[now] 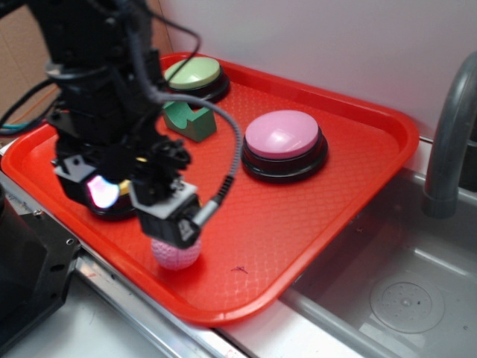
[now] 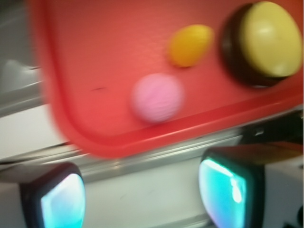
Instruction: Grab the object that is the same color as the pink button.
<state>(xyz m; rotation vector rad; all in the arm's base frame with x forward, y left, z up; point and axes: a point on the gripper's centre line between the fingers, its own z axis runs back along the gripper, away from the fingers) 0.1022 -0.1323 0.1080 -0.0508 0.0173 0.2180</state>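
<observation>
The black end effector point(image 1: 170, 224) hangs low over the near edge of the red textured plastic tray point(image 1: 313, 224), its 2 fingers spread apart in the wrist view, where 1 fingertip point(image 2: 61, 202) and the other show at the bottom of the picture with nothing between them. The small pink dimpled ball point(image 1: 177, 254) lies on the tray directly beneath the end effector in the exterior view, partly hidden by it; in the wrist view the same ball point(image 2: 157, 98) sits ahead of the fingers, close to the tray's rim, and the fingers do not touch it. The large round button with the smooth pink dome and black base point(image 1: 284, 144) stands well apart from the end effector, toward the far side of the tray. Just beside the ball, the wrist view shows a yellow oval toy point(image 2: 191, 45), blurred, and beyond that a yellow-topped button on a black base point(image 2: 266, 40). Behind the arm at the tray's far corner stand a green-topped button point(image 1: 195, 76) and a green block point(image 1: 190, 121) with a notch in its top. The tray rests on a metal counter point(image 1: 134, 328) beside a sink basin point(image 1: 395, 298) with a grey faucet point(image 1: 451, 127).
</observation>
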